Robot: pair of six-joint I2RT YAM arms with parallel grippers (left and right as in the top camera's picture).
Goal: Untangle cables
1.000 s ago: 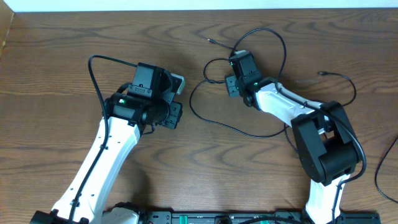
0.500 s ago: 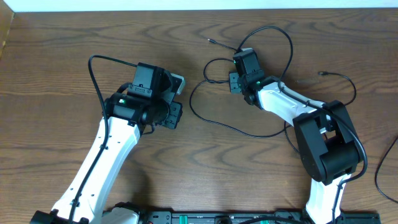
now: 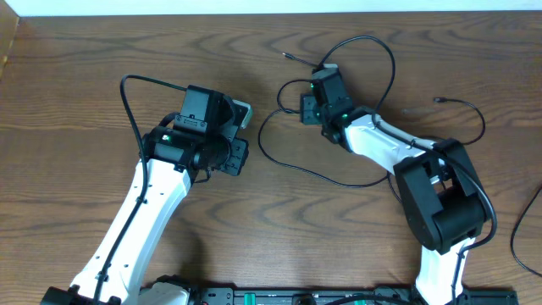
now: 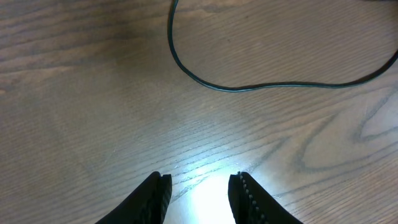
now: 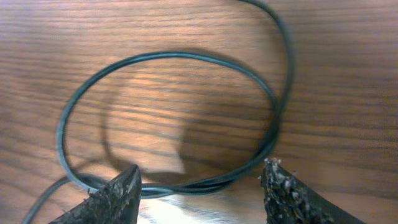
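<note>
Thin black cables lie in loose overlapping loops on the wooden table, one small plug end pointing up-left. My right gripper hovers low over the loops. In the right wrist view it is open, and two crossing strands of the cable loop run between its fingertips without being pinched. My left gripper sits left of the loops. In the left wrist view it is open over bare wood with nothing between the jaws, and a cable curve lies ahead of it.
Another thin cable curves behind the right arm at the right side, and one more lies at the far right edge. A thicker black cable arcs off the left arm.
The right gripper has shifted a little to the left over the loops, and the top cable loop has moved slightly with it. The left arm has not moved.
</note>
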